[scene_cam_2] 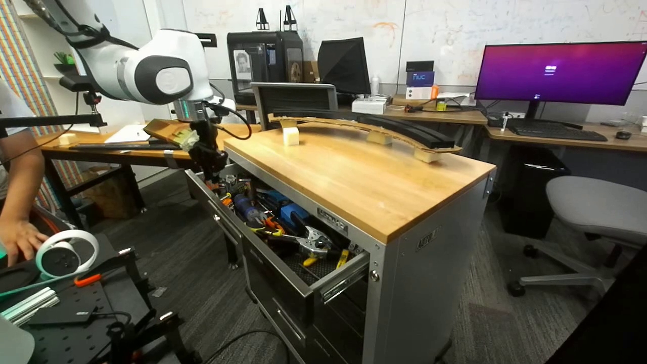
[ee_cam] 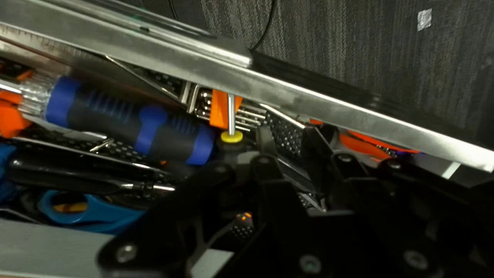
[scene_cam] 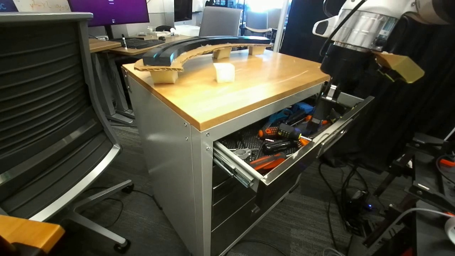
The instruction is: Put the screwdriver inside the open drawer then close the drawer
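Note:
The screwdriver [scene_cam: 288, 131] lies among tools in the open drawer [scene_cam: 280, 183], its shaft toward the drawer front. In the wrist view its yellow collar and metal shaft show [ee_cam: 231, 136]; most of its handle is hidden behind my finger linkage. I cannot pick it out in the remaining exterior view. The drawer also shows in that exterior view [scene_cam_2: 278, 265]. My gripper [scene_cam: 314, 124] points down into the drawer, beside the screwdriver. In the wrist view the gripper [ee_cam: 289, 139] has a gap between its fingers, with black mesh seen through it, and holds nothing visible.
Around the gripper lie a blue and black tool [ee_cam: 127, 119], orange handles [ee_cam: 359, 144] and black tools. A black curved track [scene_cam: 209, 43] on foam blocks stands on the wooden top [scene_cam: 249, 96]. Below are narrower closed drawers. A person's hand [scene_cam_2: 22, 237] is at the left.

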Robot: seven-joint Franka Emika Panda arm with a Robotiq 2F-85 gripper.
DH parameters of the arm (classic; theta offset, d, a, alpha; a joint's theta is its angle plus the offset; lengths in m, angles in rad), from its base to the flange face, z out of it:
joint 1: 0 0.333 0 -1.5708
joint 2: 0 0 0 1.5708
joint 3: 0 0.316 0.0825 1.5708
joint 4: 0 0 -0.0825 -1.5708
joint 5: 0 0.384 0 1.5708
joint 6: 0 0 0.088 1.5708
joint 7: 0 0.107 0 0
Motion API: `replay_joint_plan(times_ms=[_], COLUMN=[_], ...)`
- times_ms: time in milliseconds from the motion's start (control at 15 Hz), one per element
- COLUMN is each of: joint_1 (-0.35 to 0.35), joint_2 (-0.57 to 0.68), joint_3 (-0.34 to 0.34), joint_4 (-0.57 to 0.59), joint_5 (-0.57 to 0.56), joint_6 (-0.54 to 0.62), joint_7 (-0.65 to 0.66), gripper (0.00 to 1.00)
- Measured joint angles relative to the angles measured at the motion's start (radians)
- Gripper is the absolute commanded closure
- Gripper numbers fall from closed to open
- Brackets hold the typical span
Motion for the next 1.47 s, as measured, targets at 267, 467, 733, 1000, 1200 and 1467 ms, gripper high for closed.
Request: replay_joint_plan(times_ms=[267,467,733,1000,1200,1467], joint_1=[-0.002,-0.008,-0.012,-0.015,-0.014,0.029], joint_2=[-0.064,-0.087,-0.062,-0.001,0.046,0.080], joint_3=[0.006,-0.018,-0.050,-0.077,-0.110,-0.204], joint_4=[-0.023,-0.046,-0.093,-0.115,-0.113,-0.103], joint_5=[0.145,0.180,0.153,0.071,-0.061,-0.316], joint_6=[-0.289,-0.486,-0.415,-0.164,0.010,0.122], joint_7=[-0.148,-0.212,-0.215,-0.158,-0.043,0.201], gripper=[0.65,0.82,0.99,0.96,0.95,0.95])
